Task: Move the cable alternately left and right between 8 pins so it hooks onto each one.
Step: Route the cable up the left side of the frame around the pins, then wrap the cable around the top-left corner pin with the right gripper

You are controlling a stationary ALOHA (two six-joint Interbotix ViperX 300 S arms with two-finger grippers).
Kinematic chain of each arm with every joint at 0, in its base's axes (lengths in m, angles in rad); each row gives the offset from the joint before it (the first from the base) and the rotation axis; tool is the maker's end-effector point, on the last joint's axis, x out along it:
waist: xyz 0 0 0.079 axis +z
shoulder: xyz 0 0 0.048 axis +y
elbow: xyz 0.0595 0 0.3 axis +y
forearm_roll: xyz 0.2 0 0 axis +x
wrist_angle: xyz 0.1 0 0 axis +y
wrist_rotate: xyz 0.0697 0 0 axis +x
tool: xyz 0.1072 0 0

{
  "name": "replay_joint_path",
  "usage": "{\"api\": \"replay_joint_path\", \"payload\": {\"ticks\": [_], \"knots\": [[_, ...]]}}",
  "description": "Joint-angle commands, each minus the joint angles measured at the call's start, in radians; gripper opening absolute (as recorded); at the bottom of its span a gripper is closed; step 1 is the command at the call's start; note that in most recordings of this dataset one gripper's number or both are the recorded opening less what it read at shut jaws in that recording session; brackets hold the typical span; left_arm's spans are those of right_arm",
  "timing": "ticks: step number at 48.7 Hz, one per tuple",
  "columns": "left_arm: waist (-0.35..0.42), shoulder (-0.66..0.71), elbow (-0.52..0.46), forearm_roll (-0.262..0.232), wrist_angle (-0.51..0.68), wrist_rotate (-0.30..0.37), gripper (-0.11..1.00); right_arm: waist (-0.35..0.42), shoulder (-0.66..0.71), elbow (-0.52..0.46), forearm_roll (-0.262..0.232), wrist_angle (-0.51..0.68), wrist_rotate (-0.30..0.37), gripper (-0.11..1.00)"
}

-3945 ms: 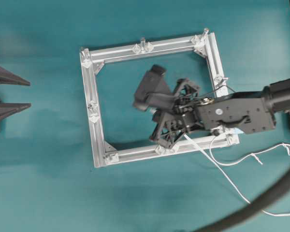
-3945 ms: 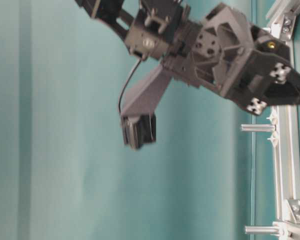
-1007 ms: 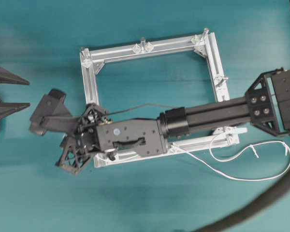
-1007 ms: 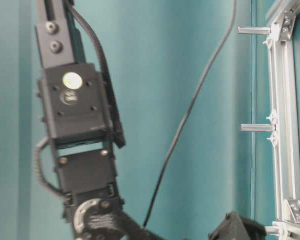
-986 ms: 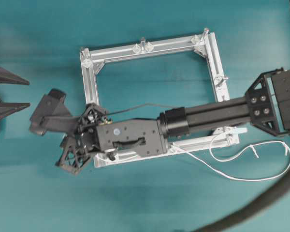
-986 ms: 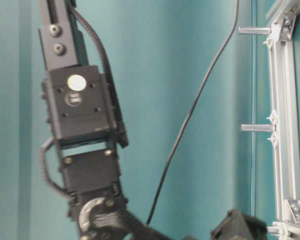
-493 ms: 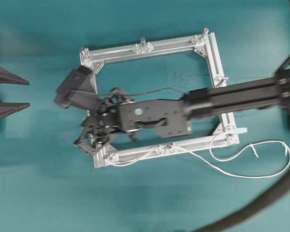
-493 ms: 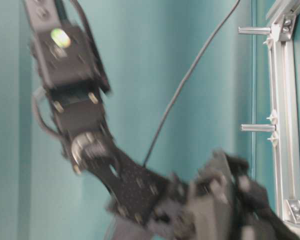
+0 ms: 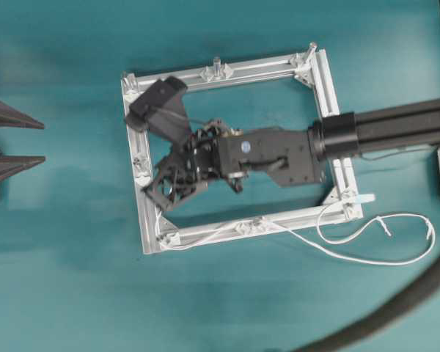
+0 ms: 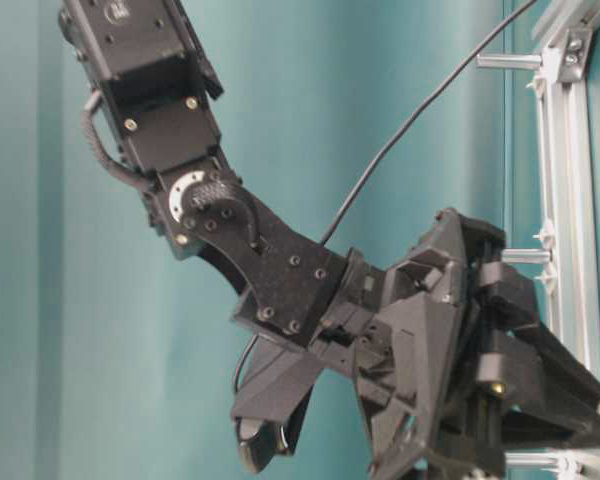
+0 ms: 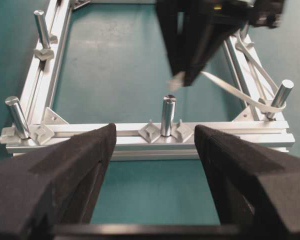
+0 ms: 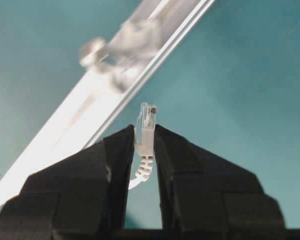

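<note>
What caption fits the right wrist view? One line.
Right gripper pinching the cable by its plug beside the blurred aluminium frame.

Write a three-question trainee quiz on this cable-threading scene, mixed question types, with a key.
1. True or false: the right gripper is shut on the clear plug of the thin white cable.
2. The left gripper jaws stand: A) wide apart B) shut.
3. Fill in: the cable runs along the square silver aluminium frame's ___ rail in the overhead view.

Key: 1 true; 2 A; 3 bottom.
</note>
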Motion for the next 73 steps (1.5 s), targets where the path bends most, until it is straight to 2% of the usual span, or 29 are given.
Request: {"api": "replay_joint_path", "payload": {"ticks": [1, 7, 11, 20, 36, 48, 56, 65, 73], "knots": [[-0.003, 0.008, -0.009, 0.002, -0.008, 0.008, 0.74, -0.035, -0.040, -0.012, 0.005, 0.008, -0.046, 0.15], [-0.003, 0.008, -0.009, 0.002, -0.006, 0.008, 0.74, -0.072, -0.021, -0.040, 0.041, 0.040, -0.166, 0.15], [-0.002, 0.008, -0.009, 0.002, -0.006, 0.008, 0.74, -0.094, 0.005, -0.089, 0.066, 0.071, -0.250, 0.15], [-0.003, 0.008, -0.009, 0.002, -0.006, 0.008, 0.74, -0.127, 0.092, -0.242, 0.106, 0.153, -0.385, 0.15], [-0.003, 0.008, -0.009, 0.002, -0.006, 0.008, 0.74, -0.166, 0.236, -0.523, 0.115, 0.287, -0.578, 0.15], [-0.003, 0.008, -0.011, 0.002, -0.006, 0.008, 0.74, -0.187, 0.305, -0.637, 0.117, 0.307, -0.729, 0.15], [-0.003, 0.008, -0.011, 0.002, -0.006, 0.008, 0.74, -0.198, 0.321, -0.658, 0.095, 0.229, -0.773, 0.15], [-0.003, 0.008, -0.011, 0.002, -0.006, 0.008, 0.74, -0.201, 0.325, -0.658, -0.003, 0.060, -0.782, 0.15], [-0.003, 0.008, -0.011, 0.002, -0.006, 0.008, 0.74, -0.210, 0.337, -0.658, -0.043, 0.018, -0.773, 0.15]]}}
